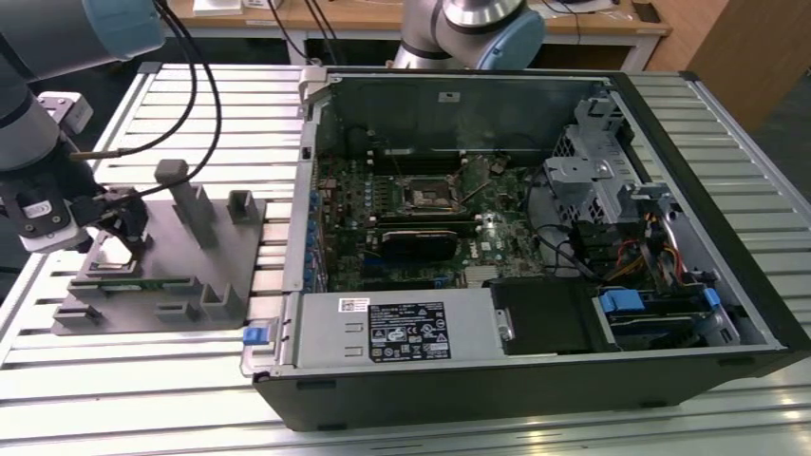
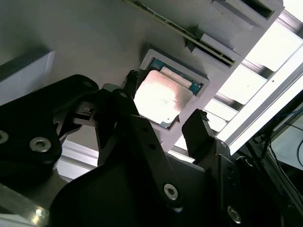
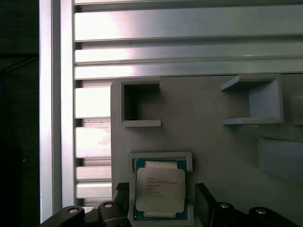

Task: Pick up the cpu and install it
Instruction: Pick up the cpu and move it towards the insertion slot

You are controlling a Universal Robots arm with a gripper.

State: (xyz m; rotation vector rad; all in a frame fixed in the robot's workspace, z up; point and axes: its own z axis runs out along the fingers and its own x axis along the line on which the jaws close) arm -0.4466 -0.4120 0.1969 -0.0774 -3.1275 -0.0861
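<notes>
Fingers of the gripper stand apart, one on either side of the cpu, with a gap between each fingertip and the chip; nothing is clamped. In the first wrist view the gripper straddles the cpu in the same way, a dark finger flanking each side of it.

The cpu lies flat, silvery top up, in a shallow framed pocket of the grey fixture, close to the fixture's edge where the slats begin. Two open box-shaped recesses of the fixture lie farther in from that pocket.

In the exterior view the gripper hangs low over the grey fixture, at the fixture's end toward the exterior view's left, carried by the arm. One tall upright post rises from the fixture's middle. The fixture rests on the slatted metal desk.

Just beside the fixture, toward the exterior view's right, lies an open computer case, its motherboard facing up with the dark, metal-framed socket near the board's middle, well apart from the fixture and the cpu.
</notes>
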